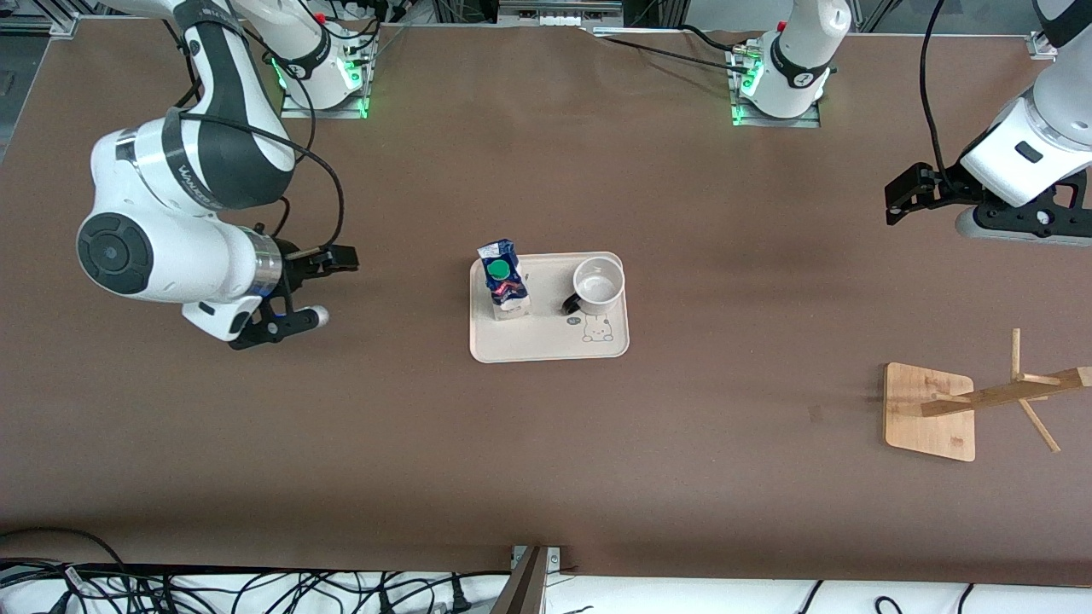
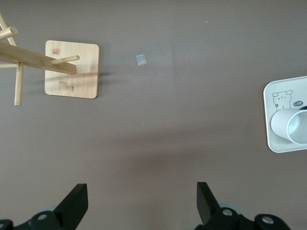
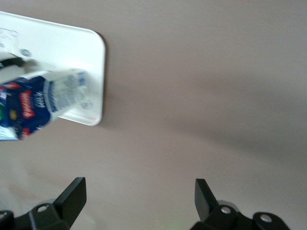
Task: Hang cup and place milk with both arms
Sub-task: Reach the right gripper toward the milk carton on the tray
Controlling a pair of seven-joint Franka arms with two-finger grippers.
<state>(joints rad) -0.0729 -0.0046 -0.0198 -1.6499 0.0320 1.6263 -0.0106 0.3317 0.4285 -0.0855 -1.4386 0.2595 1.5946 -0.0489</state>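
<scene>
Matt brown table (image 1: pixel 546 477). Smooth cream plastic-looking tray (image 1: pixel 550 341). Glossy white cup (image 1: pixel 598 285). Printed paper milk (image 1: pixel 503 279) carton with green cap. Pale bare wood rack (image 1: pixel 947 409). Glossy white arms with matt black grippers.

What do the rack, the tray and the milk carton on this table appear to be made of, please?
The rack looks like unfinished light wood, probably pine: pale grain, a square base and dowel pegs. The tray seems matte cream plastic or melamine, with rounded corners and a printed cartoon. The milk appears to be glossy printed paperboard with a green plastic cap.
</scene>
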